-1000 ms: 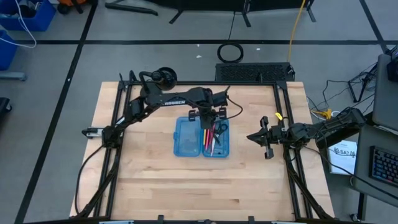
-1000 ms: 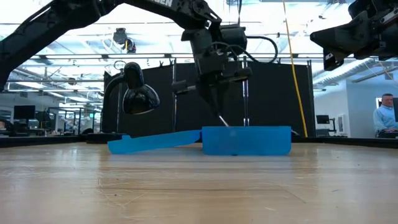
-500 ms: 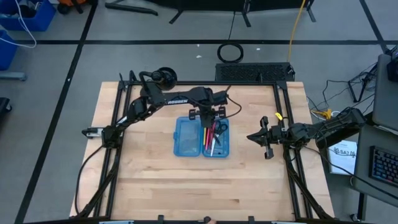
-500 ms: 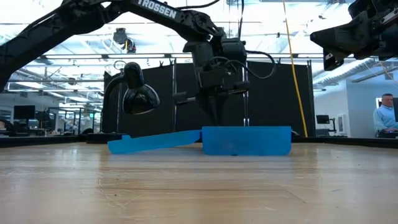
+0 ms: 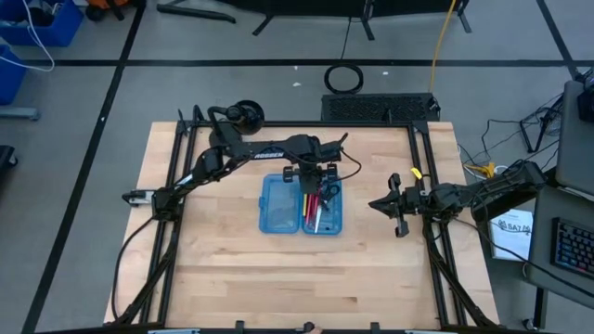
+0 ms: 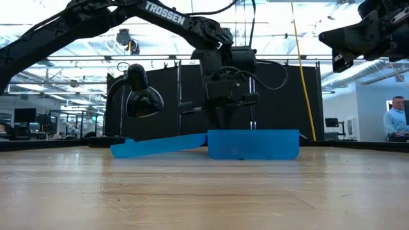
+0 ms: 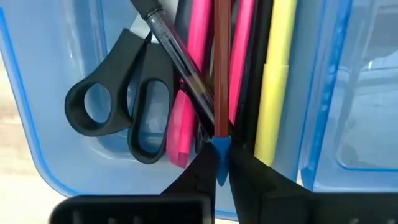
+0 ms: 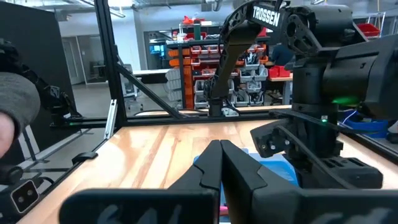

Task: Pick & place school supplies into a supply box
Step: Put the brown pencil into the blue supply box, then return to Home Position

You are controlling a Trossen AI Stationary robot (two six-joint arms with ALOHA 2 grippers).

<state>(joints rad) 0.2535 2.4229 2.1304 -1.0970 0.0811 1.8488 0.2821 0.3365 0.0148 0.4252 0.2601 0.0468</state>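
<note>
1. My left pincer (image 7: 219, 163) hangs right over the back end of the blue box (image 5: 278, 206), the open pencil case in the middle of the table (image 5: 232, 278).
2. Its two fingers are pinched almost shut on the blue tip of a thin brown pen (image 7: 221, 68).
3. That pen points down into the right half of the box, and its far end lies in among the other things there.
4. Right beside the pen, inside the same half, lie two pink markers (image 7: 198, 43), a yellow pencil (image 7: 277, 74) and a clear dark pen (image 7: 177, 53).
5. The black-handled scissors (image 7: 118, 109) lie in that half too, by its outer wall.
6. The left half of the box lies flat and open, joined to the right half.
7. My right pincer (image 5: 394, 206) waits well off to the right of the box, up above the table, with its fingers closed together and nothing in them.
</note>
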